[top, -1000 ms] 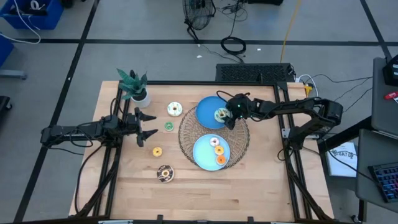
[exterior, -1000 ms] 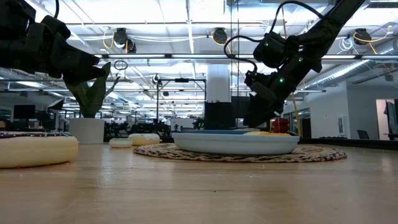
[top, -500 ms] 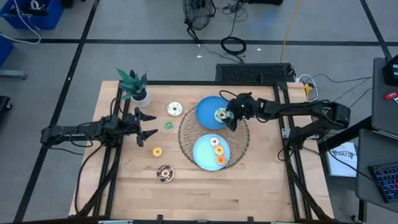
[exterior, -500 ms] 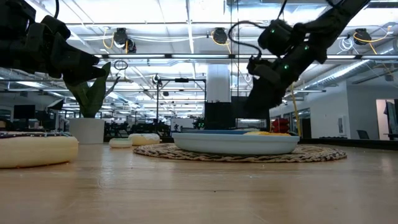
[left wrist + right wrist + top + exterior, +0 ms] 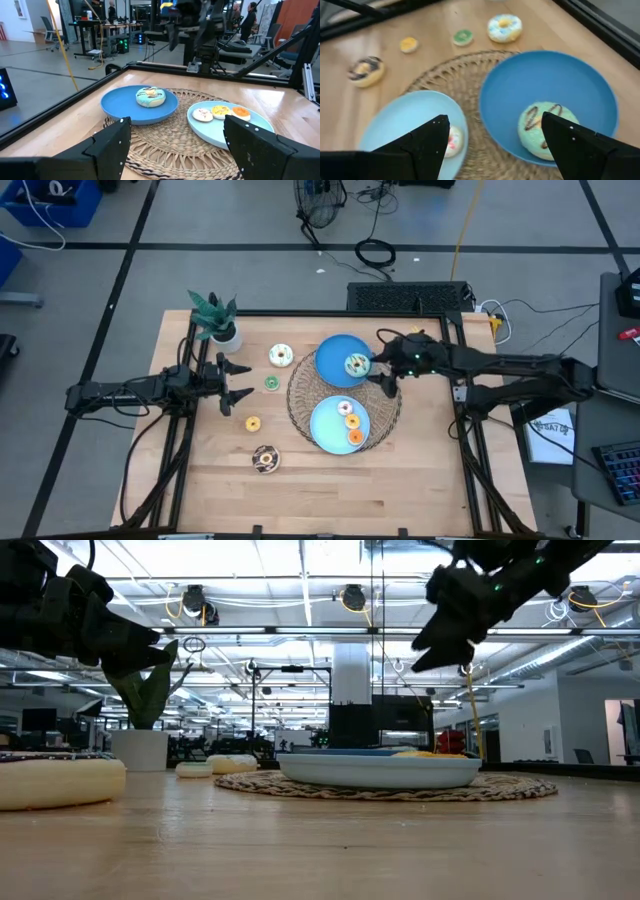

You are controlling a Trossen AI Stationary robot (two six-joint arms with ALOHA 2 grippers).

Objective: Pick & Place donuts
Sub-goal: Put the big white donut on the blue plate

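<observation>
A: Where is each claw sitting, and what is it gripping?

B: The right claw is hanging above the woven mat near the mat's right edge, just beside the darker blue plate. Its fingers are standing wide apart and gripping nothing. The left claw is hovering over the left half of the desk, fingers also spread and empty, pointing toward the mat.

A: Where are the donuts lying?

B: A teal donut with a dark drizzle is resting on the darker blue plate, toward that plate's right rim. The lighter blue plate, nearer the desk's front edge, is carrying three: a white-iced donut, a yellow-iced donut and an orange donut, lying in a row and touching or nearly so. Both plates are sitting on the woven mat.

A: And off the plates?

B: Four are lying on bare wood left of the mat. A pale blue donut with a yellow centre is lying nearest the back edge, beside the potted plant. A small green donut is lying just in front of the left claw's fingertips. A small yellow donut is lying closer to the front, and a chocolate donut nearest the front edge.
</observation>
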